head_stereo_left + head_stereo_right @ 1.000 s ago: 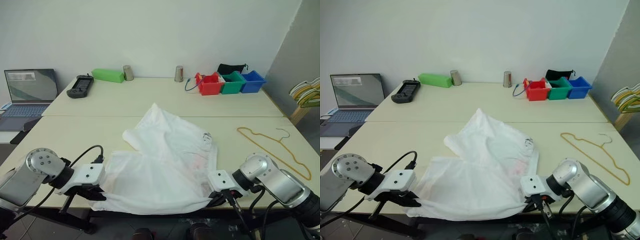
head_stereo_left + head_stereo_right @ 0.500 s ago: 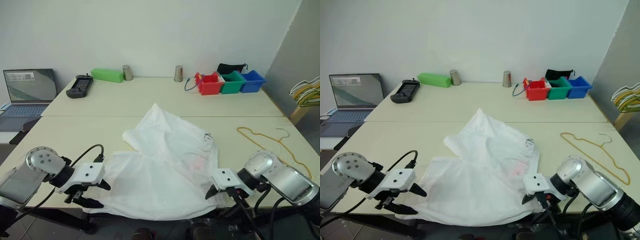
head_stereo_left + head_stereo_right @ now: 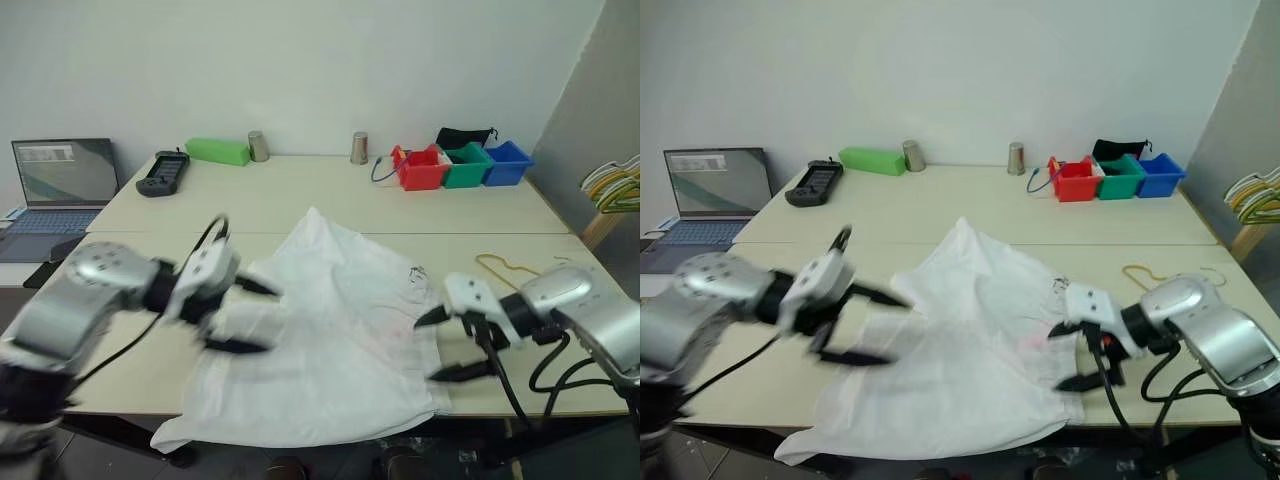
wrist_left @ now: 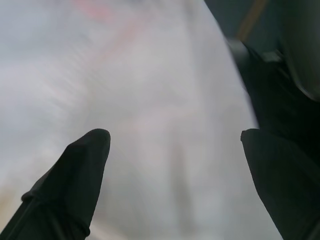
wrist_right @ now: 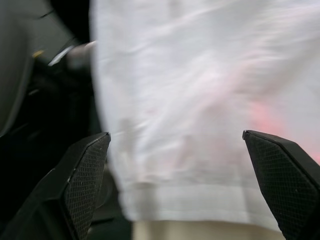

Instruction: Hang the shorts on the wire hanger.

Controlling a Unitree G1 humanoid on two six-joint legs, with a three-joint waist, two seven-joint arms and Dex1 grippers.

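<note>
the wrinkled white fabric shorts with a faint pink tint (image 3: 330, 340) lie spread on the near cream table (image 3: 120, 270), their lower hem hanging slightly over the front edge. the left gripper (image 3: 250, 315) hovers above the left part of the shorts, its two black fingers spread wide, nothing between them. the right gripper (image 3: 440, 345) is at the right edge of the shorts, fingers likewise spread wide and holding nothing; whether its lower finger touches the cloth cannot be told. both wrist views look down on the white cloth between parted fingertips (image 4: 82, 165) (image 5: 82, 170).

the thin yellow-gold wire hanger (image 3: 497, 265) lies flat on the table to the right of the shorts, apart from them, mostly hidden behind the right arm.

on the far table: a green oblong box (image 3: 216, 150), two metal cups (image 3: 258, 146), a black handheld controller (image 3: 162, 172), and red, green and blue bins (image 3: 460, 165). an open laptop (image 3: 62, 180) stands at the far left.
</note>
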